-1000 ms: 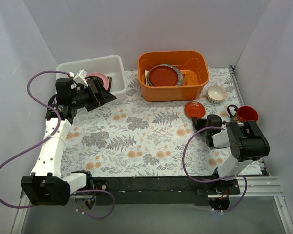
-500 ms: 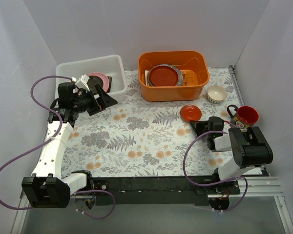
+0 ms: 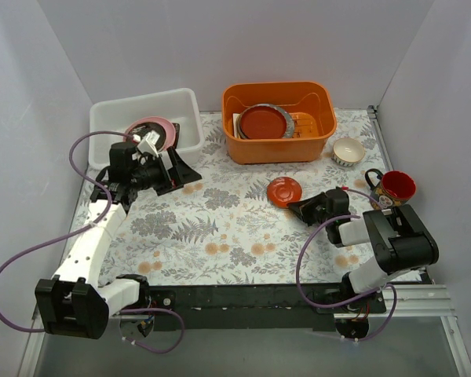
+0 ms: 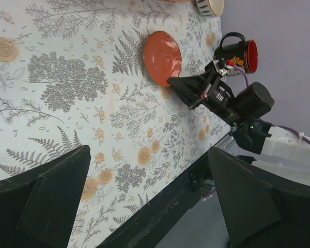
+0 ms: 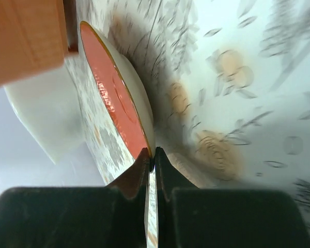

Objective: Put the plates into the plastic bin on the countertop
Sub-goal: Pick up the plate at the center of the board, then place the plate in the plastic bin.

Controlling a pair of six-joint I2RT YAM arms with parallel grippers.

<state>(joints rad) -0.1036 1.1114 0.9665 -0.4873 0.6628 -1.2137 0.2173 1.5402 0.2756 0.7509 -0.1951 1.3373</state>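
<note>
Small red plate, tilted and raised off the table between its centre and right edge, in front of the orange tub; the right arm's fingers are clamped on its near rim. The left arm's fingers stand wide apart and empty over the table's far-left corner, just in front of the plastic bin, which holds a pink plate.

Finishes on view
Glossy glazed small red plate; smooth translucent white plastic bin; matt printed surface
</note>
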